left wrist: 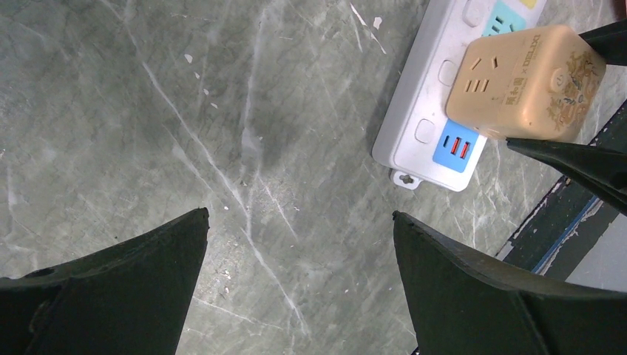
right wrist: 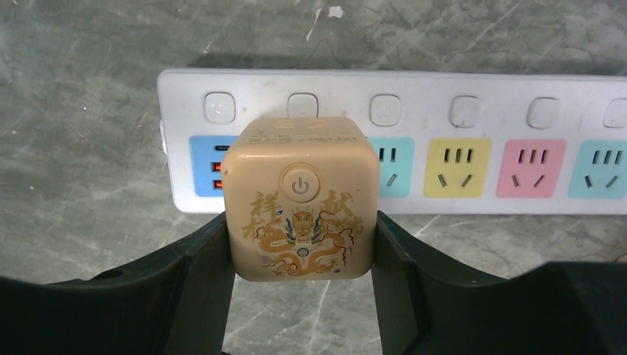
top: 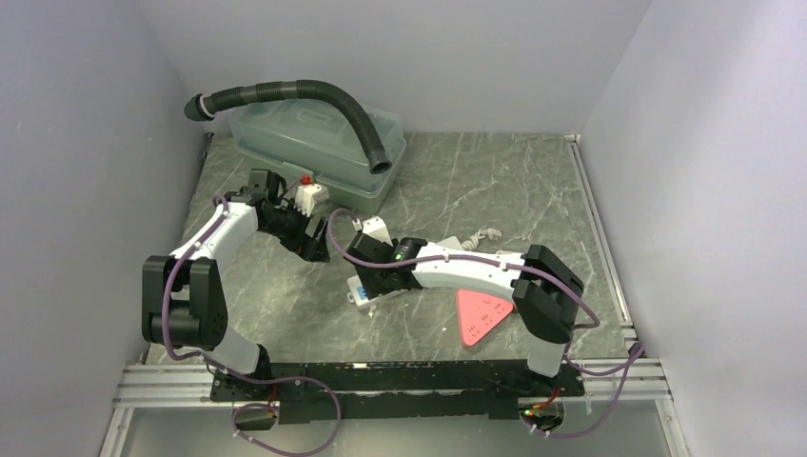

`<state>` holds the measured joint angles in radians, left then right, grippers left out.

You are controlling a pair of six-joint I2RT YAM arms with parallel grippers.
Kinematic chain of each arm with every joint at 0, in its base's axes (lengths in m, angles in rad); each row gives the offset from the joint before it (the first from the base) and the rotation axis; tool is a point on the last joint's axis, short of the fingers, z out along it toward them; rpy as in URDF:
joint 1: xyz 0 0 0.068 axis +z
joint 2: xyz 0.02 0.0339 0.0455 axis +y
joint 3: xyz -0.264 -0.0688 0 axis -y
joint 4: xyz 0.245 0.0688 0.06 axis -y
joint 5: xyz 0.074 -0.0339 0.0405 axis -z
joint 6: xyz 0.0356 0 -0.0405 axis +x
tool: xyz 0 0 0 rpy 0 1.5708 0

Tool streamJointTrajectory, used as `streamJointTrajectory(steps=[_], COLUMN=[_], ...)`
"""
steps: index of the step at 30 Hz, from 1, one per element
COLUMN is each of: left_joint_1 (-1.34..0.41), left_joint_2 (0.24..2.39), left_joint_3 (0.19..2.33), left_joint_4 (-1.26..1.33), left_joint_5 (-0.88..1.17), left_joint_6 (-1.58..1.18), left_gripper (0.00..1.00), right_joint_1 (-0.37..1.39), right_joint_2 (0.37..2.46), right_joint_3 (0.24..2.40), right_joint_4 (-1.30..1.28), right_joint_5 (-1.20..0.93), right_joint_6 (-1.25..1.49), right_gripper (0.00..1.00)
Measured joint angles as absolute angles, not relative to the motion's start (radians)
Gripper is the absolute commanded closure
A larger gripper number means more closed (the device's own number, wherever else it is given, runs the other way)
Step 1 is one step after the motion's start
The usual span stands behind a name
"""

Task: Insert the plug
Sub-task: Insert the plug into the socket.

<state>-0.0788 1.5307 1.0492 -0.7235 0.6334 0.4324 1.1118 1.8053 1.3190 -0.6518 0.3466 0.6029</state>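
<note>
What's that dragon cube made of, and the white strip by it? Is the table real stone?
The cube plug looks like moulded plastic: smooth tan, rounded corners, printed dragon. The power strip seems smooth white plastic with coloured socket panels. The tabletop looks like grey veined marble, possibly only a printed laminate.

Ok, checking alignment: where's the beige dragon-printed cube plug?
Right wrist view, centre: the beige dragon-printed cube plug is held by the right gripper, over the left end of the white power strip, beside its blue USB panel.
</note>
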Motion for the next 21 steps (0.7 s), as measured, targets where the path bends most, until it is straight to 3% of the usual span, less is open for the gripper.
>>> streamJointTrajectory(steps=[16,18,21], left_joint_1=[-0.064,-0.062,-0.060], left_joint_2=[1.531,1.531,1.531], left_joint_3=[1.049,1.049,1.049], left_joint_4=[-0.731,-0.731,-0.731], left_joint_5=[0.640,0.642,0.643], left_joint_6=[0.436,0.436,0.436], left_gripper=[0.00,0.00,0.00], right_joint_1=[1.101,1.098,1.095], right_joint_2=[1.813,1.814,1.812], right_joint_3=[1.292,1.294,1.295], right_joint_4=[-0.607,-0.608,-0.608], right_joint_5=[0.323,0.315,0.308], right_joint_6=[0.593,0.591,0.589], right_gripper=[1.00,0.89,0.82])
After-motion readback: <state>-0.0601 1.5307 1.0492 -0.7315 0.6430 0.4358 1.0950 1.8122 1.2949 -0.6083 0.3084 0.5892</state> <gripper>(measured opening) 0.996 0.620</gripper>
